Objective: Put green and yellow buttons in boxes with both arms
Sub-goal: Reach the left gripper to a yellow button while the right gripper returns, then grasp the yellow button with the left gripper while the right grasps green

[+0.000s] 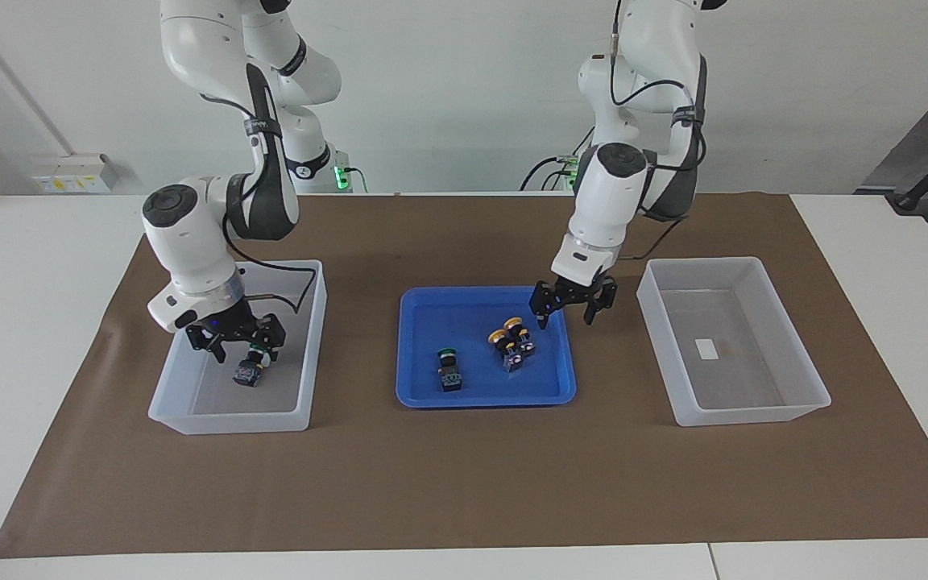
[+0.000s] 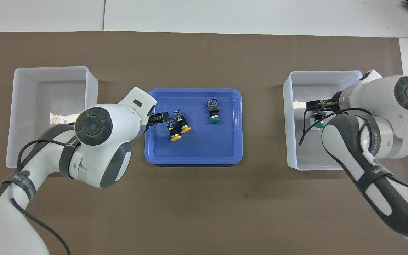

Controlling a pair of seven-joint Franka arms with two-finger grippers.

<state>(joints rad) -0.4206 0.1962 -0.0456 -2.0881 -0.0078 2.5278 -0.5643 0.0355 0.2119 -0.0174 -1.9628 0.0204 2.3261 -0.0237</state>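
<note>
Right gripper [image 1: 237, 342] lowered inside the box [image 1: 303, 354] at its own end of the table, jaws open above a green button [image 1: 251, 366]. Left gripper [image 1: 567, 310] poised over the blue tray [image 1: 480, 399], jaws released, two yellow buttons [image 1: 511, 342] just below them, second green button [image 1: 449, 369] well apart. Other box [image 1: 794, 407] without buttons, presumably awaiting yellow.

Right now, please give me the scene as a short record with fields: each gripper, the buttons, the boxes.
left gripper: open, over the blue tray
right gripper: open above a green button, inside the box at the right arm's end
blue tray: two yellow buttons side by side, one green button in the tray
box at the left arm's end: no buttons
</note>
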